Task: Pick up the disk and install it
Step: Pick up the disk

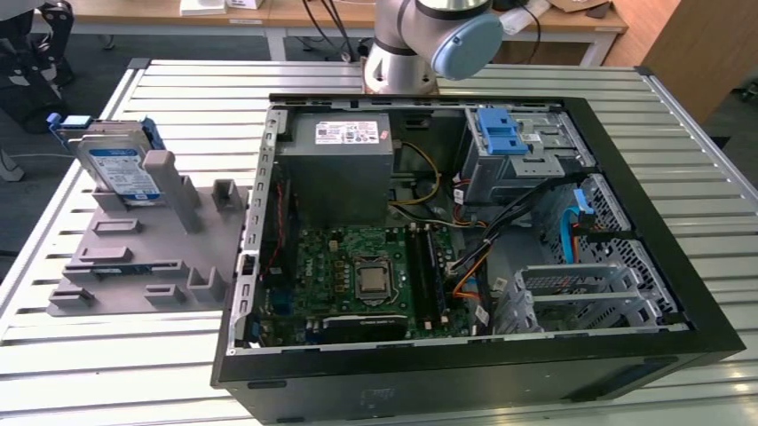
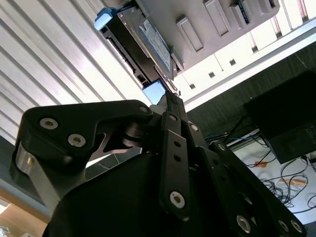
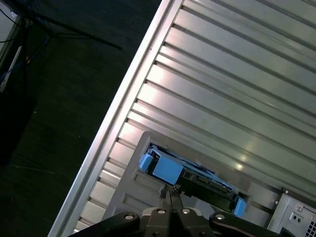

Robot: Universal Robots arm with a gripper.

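Note:
The disk [image 1: 120,168] is a silver drive with a white-and-blue label in a blue plastic carrier. It stands on edge in a grey holder [image 1: 142,257] on the slatted table, at the exterior view's left. In both wrist views my gripper [image 3: 168,193] hovers well away from the disk [image 3: 197,178], its two thin fingertips pressed together with nothing between them. In the second wrist view the gripper [image 2: 171,97] lines up with the blue end of the disk [image 2: 148,42] but does not touch it.
An open black computer case [image 1: 663,222] lies at the exterior view's right, with a grey power supply [image 1: 343,160], a motherboard [image 1: 367,275], a blue-latched drive cage [image 1: 503,133] and a silver bay [image 1: 580,288]. The arm's base [image 1: 403,53] stands behind it. The table edge [image 3: 123,103] borders dark floor.

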